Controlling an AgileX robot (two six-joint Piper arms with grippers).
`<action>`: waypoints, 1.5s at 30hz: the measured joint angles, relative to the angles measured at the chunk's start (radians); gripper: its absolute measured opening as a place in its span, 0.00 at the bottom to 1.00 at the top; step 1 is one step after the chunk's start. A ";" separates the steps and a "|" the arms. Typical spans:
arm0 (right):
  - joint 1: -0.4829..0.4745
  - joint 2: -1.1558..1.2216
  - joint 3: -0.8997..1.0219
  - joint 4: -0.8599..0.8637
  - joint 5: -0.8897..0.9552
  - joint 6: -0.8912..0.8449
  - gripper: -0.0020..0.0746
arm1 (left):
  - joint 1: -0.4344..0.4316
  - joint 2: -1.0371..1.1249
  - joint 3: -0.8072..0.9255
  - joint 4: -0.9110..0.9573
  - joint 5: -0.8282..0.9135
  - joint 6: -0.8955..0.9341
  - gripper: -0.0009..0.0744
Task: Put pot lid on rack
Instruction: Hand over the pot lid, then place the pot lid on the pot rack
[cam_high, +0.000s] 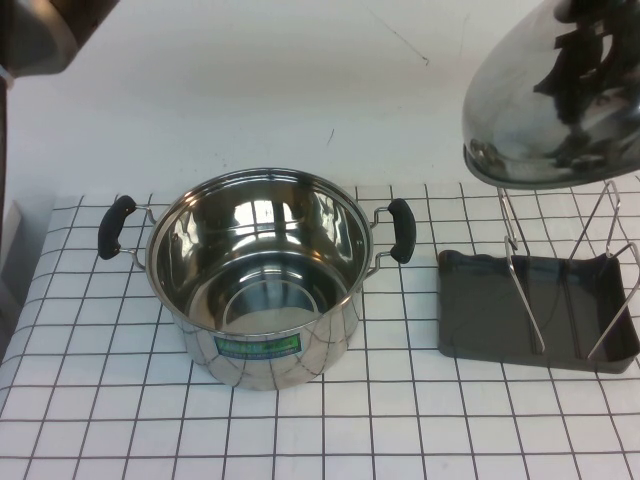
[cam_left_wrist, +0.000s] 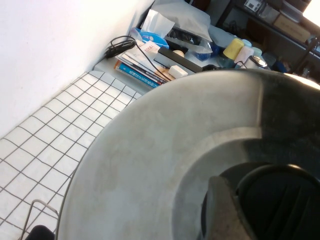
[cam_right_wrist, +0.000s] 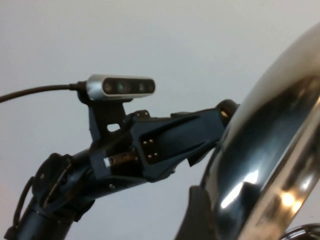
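Nearest us, the pot (cam_high: 255, 275) stands open on the worktop (cam_high: 100, 420). Our left pincer (cam_right_wrist: 222, 112) clasps the pot lid (cam_high: 550, 100) by its knob, tilted over the rack (cam_high: 480, 310). Our right pincer (cam_right_wrist: 197, 215) is beside the rim; whether it grips, we cannot tell. If it does not yet, we judge the next move is to close the right pincer on the rim.

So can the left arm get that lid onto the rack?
Probably yes: the left gripper is at the lid's knob, the lid hangs above the rack, nothing between; the right gripper is beside the rim.
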 joint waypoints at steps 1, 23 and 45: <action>0.000 0.012 0.000 0.000 0.003 0.002 0.73 | 0.000 0.000 0.000 0.000 0.000 0.002 0.46; 0.000 0.128 -0.093 0.017 0.076 -0.109 0.16 | 0.000 0.006 0.000 0.002 -0.002 0.010 0.46; 0.002 0.230 -0.091 0.001 0.019 -0.500 0.04 | 0.008 0.008 -0.002 0.137 0.120 -0.019 0.50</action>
